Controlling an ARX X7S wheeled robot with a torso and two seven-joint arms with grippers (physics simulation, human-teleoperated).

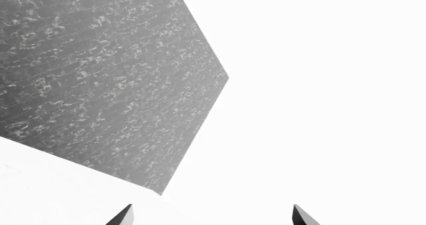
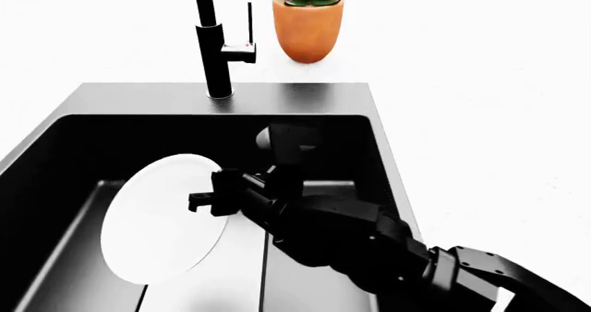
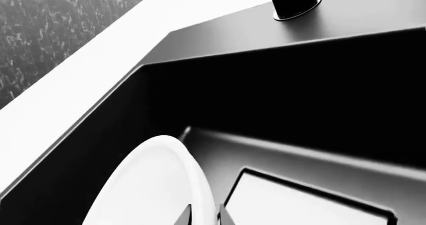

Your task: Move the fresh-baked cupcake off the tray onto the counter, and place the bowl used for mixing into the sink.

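The white bowl (image 2: 162,218) hangs tilted on its side inside the black sink (image 2: 111,129), held by its rim. My right gripper (image 2: 217,200) is shut on the bowl's rim; in the right wrist view the rim (image 3: 199,195) sits between its two fingertips (image 3: 202,216). The sink's pale drain plate (image 3: 300,205) lies below. My left gripper (image 1: 213,216) is open and empty over the white counter (image 1: 319,85); it does not show in the head view. The cupcake and the tray are out of view.
A tall black faucet (image 2: 212,42) stands behind the sink. An orange pot with a green plant (image 2: 309,25) stands on the counter behind it. White counter (image 2: 489,118) spreads right of the sink. A grey speckled floor (image 1: 100,75) shows beyond the counter edge.
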